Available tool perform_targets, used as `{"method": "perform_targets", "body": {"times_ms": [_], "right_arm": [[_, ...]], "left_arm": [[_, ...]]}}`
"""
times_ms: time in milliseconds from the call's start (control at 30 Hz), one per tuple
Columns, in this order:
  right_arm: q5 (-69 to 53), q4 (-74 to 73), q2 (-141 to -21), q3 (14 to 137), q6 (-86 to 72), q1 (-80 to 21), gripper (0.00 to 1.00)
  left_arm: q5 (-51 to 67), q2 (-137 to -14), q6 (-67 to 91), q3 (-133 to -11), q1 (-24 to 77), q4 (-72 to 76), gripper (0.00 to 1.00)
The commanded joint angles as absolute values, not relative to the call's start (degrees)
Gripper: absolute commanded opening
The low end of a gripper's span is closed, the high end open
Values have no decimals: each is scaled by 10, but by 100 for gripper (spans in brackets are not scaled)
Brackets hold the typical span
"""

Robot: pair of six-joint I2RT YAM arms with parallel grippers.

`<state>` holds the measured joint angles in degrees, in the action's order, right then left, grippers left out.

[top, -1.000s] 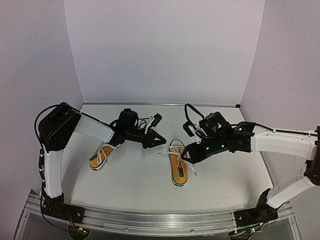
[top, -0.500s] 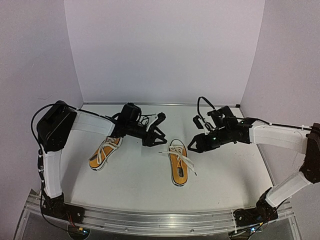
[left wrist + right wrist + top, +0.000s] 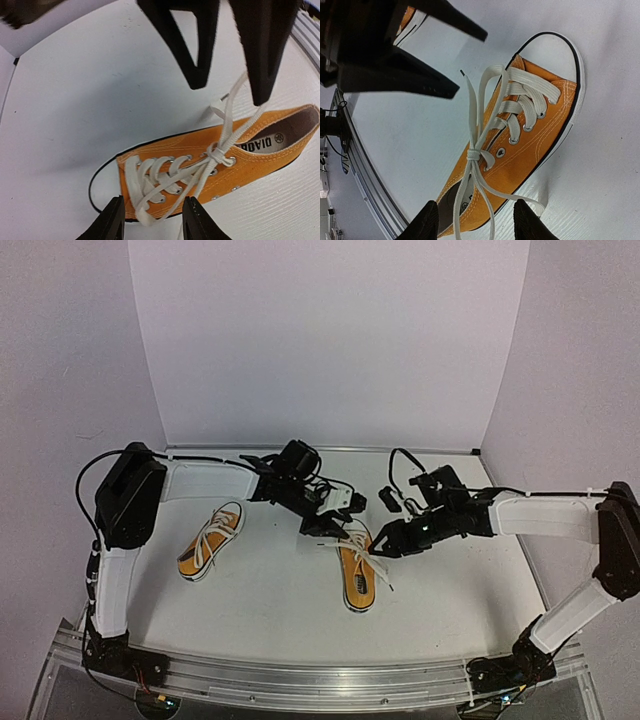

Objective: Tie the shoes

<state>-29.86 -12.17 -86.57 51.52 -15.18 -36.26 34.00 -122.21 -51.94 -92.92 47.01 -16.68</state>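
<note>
One of the shoes, orange with white laces, lies at the table's middle, a single knot at its top eyelets and loose lace ends trailing off. The other shoe rests to the left, laces loose. My left gripper hovers over the middle shoe's toe end, open, a lace loop lying below between its fingers. At that shoe's heel side hangs my right gripper, also open; the lace ends run under the gap between its fingertips, ungripped.
The white table is walled at the back and both sides. An aluminium rail runs along the near edge. The two grippers face each other closely over the middle shoe.
The left arm has stretched right, from between the shoes to over the middle shoe, and its jaws have opened. The right gripper lifted away, then came back down to the shoe.
</note>
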Motion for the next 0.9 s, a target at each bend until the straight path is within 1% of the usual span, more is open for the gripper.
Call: {"method": "perform_targets", "body": {"times_ms": [0, 300, 400, 533, 700, 867], "right_arm": [[-323, -91, -883, 502, -158, -351, 47], [-339, -75, -905, 497, -160, -347, 47], [-344, -72, -907, 497, -160, -347, 47], [-347, -69, -906, 497, -162, -347, 47], [-351, -65, -910, 496, -163, -347, 47], [-351, -62, -910, 492, -165, -347, 47]], "left_arm": [[306, -1237, -601, -950, 480, -202, 39], [290, -1237, -620, -941, 492, -186, 39], [298, -1214, -628, -933, 492, -200, 38], [281, -1187, -629, -911, 490, -180, 38], [264, -1199, -632, -931, 488, -179, 38], [272, -1206, -628, -941, 486, -165, 36]]}}
